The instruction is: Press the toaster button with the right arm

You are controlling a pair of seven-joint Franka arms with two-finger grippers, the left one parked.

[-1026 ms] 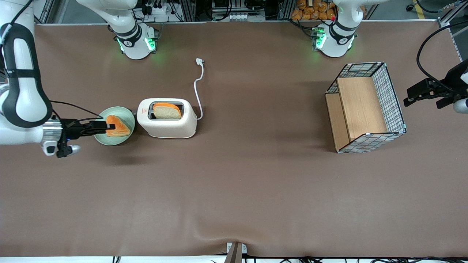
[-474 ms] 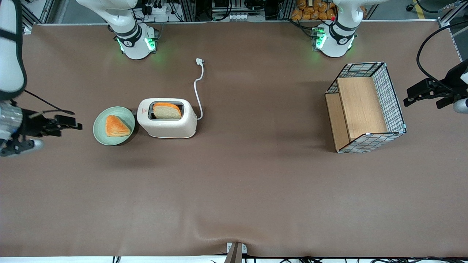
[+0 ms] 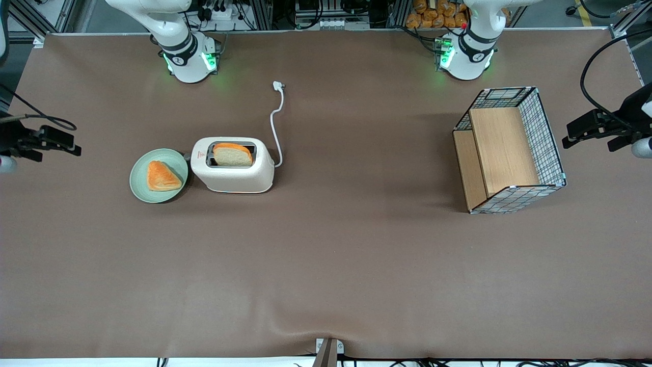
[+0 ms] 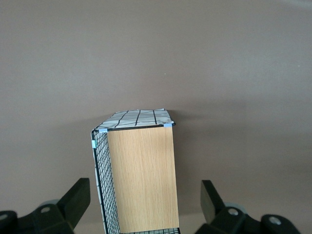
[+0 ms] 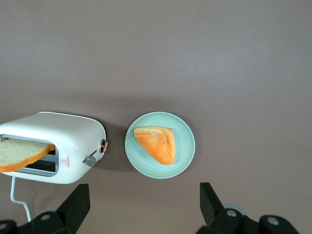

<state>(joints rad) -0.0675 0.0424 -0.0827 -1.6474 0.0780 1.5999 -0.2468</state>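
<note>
The cream-white toaster (image 3: 233, 168) (image 5: 53, 146) stands on the brown table with a bread slice (image 3: 232, 154) in its slot. The toaster button (image 5: 90, 160), a small grey tab, sticks out of the narrow end by the red logo, facing a green plate (image 3: 140, 191). My right arm's gripper (image 3: 69, 142) (image 5: 144, 204) hangs open at the working arm's end of the table, well apart from the toaster. The plate lies between the gripper and the toaster. Nothing sits between its fingers (image 5: 78, 204).
On the green plate (image 5: 185, 156) lies an orange pastry (image 3: 162, 176). The toaster's white cord (image 3: 275, 120) trails away from the front camera. A wire-mesh basket (image 3: 547, 137) with wooden boards stands toward the parked arm's end.
The gripper has drawn back from above the plate toward the working arm's table end and a little farther from the front camera. Toaster, plate and pastry have not moved.
</note>
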